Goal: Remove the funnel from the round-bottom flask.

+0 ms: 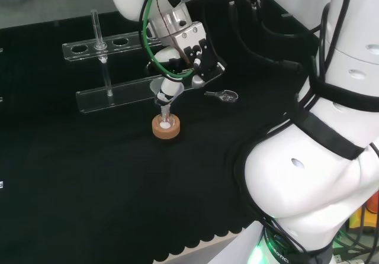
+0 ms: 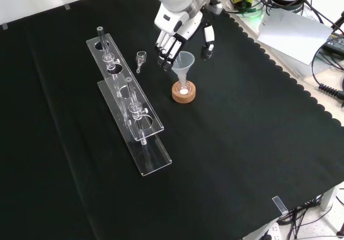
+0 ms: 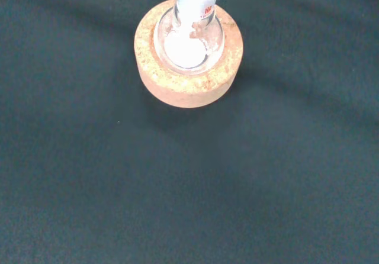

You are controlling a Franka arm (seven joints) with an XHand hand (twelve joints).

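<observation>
A small round-bottom flask [image 2: 184,89] holding white powder sits in a cork ring [image 2: 184,94] near the middle of the cloth. A clear funnel [image 2: 184,62] stands upright in its neck. The hand [image 2: 180,27] hangs just above and behind the funnel, open, with its fingers [image 2: 165,50] close to one side of the rim and the thumb [image 2: 207,42] apart on the other side. In the head view the hand [image 1: 192,51] is over the funnel [image 1: 167,89], and the flask [image 1: 165,122] rests in the cork ring [image 1: 166,130]. The wrist view looks down on the cork ring [image 3: 188,80] and the powder in the flask [image 3: 186,46].
A clear acrylic test-tube rack [image 2: 126,105] with tubes runs along the left of the front view. In the head view the rack [image 1: 112,92] lies behind the flask. A small glass stopper [image 2: 141,57] lies on the cloth beside the hand. The cloth's scalloped edge [image 2: 279,62] runs at the right.
</observation>
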